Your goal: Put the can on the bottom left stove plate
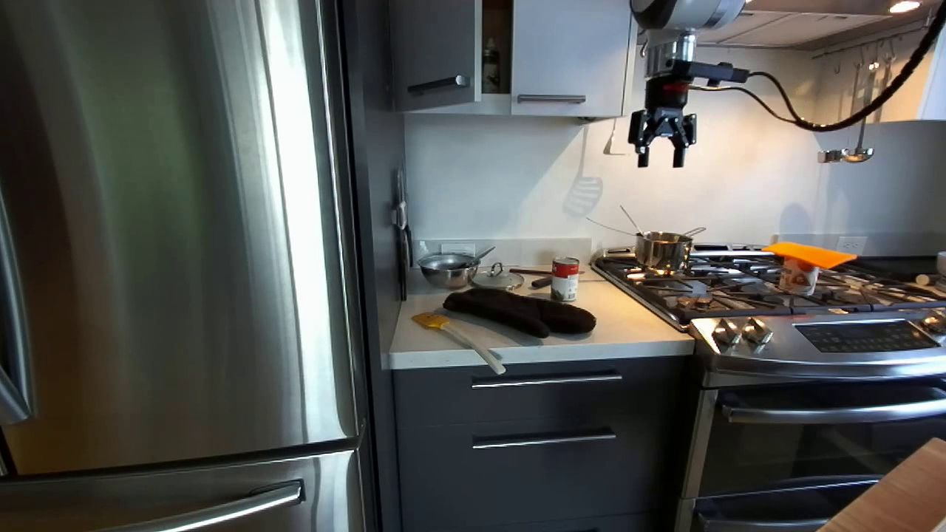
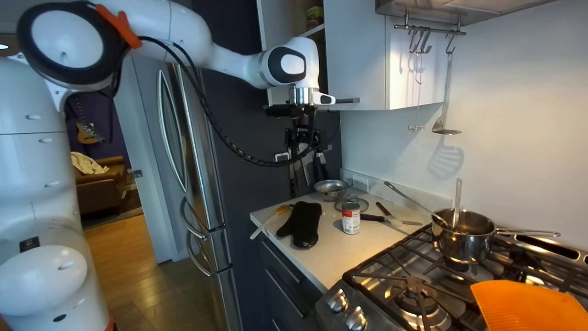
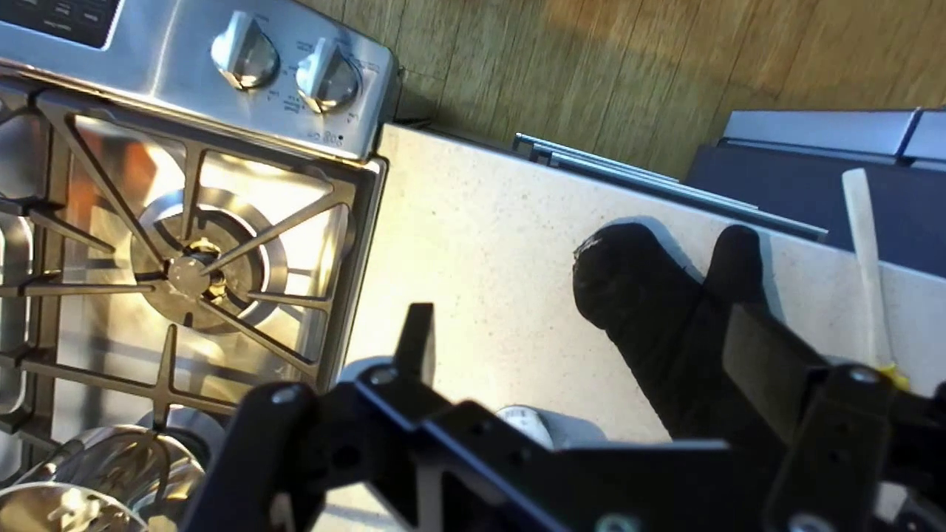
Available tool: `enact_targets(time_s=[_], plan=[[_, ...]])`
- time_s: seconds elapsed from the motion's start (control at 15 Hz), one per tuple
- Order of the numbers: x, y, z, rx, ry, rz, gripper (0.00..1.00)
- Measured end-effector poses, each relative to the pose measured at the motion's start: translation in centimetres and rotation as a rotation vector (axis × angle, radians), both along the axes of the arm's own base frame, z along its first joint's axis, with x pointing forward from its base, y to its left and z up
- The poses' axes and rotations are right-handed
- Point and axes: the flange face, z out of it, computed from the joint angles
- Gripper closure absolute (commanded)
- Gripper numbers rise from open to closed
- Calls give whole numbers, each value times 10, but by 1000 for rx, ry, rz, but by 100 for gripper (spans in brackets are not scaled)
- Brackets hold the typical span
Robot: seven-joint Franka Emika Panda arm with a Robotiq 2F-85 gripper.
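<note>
The gripper [image 1: 661, 159] hangs well above the countertop [image 3: 473, 244] with its fingers [image 3: 419, 340] spread and nothing between them, one toward the cooktop [image 3: 358, 258] on the right, one toward the dark oven mitt [image 3: 654, 303] on the left. The red-and-white can [image 1: 565, 279] stands upright on the countertop, long axis vertical, well below the fingers and, as I judge it, farther toward the wall [image 1: 488, 185]; in the wrist view just part of it shows past the gripper's body, so its left-right offset I cannot settle. The coming move seems to want a shift to the far side, then a straight descent, letting the fingers straddle the can from left and right. The oven mitt lies on its near left, a glass lid [image 1: 499, 279] on its far left and black-handled utensils [image 2: 384, 209] beyond, so its right looks roomiest, with countertop running to the cooktop's edge. Just across that edge sits the front left burner [image 3: 188, 277], the likely target; the saucepan [image 2: 461, 239] behind it, a utensil handle [image 2: 415, 203] leaning out toward the countertop, narrows the room on the far side.
</note>
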Motion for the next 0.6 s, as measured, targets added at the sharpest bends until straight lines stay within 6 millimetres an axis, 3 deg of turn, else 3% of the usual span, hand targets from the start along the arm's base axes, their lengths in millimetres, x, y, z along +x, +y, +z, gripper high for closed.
enact_targets(time_s=[0.27,0.6], plan=[[56,8,-39,-32,-48,-99,0],[110,8,-81,-58,-112,-225,0]])
